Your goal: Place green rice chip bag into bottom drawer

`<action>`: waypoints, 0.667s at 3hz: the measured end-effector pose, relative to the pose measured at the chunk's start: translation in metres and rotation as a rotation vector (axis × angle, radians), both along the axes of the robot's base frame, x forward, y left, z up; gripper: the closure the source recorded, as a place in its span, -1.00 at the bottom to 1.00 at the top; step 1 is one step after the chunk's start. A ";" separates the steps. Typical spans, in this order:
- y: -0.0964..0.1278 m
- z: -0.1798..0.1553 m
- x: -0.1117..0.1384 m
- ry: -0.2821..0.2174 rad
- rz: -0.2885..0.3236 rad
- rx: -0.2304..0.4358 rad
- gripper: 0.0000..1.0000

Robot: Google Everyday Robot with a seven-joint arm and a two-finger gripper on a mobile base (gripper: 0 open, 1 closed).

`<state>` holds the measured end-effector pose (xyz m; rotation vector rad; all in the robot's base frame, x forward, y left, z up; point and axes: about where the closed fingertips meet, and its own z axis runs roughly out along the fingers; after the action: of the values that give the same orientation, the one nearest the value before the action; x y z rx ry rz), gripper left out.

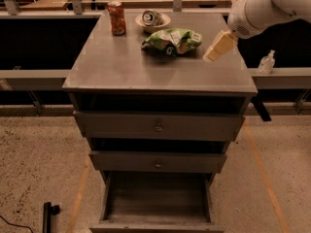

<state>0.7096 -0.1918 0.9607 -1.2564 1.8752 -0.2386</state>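
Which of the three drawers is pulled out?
The bottom drawer: its box interior shows, while the top drawer and middle drawer show only knobbed fronts. The end effector hangs over the cabinet top, right of the bag.
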 end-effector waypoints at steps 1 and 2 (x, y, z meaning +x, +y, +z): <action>0.000 -0.003 0.029 -0.051 -0.028 0.002 -1.00; 0.007 -0.011 0.057 -0.057 -0.017 -0.008 -1.00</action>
<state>0.7670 -0.1845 0.9492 -1.2269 1.8385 -0.2884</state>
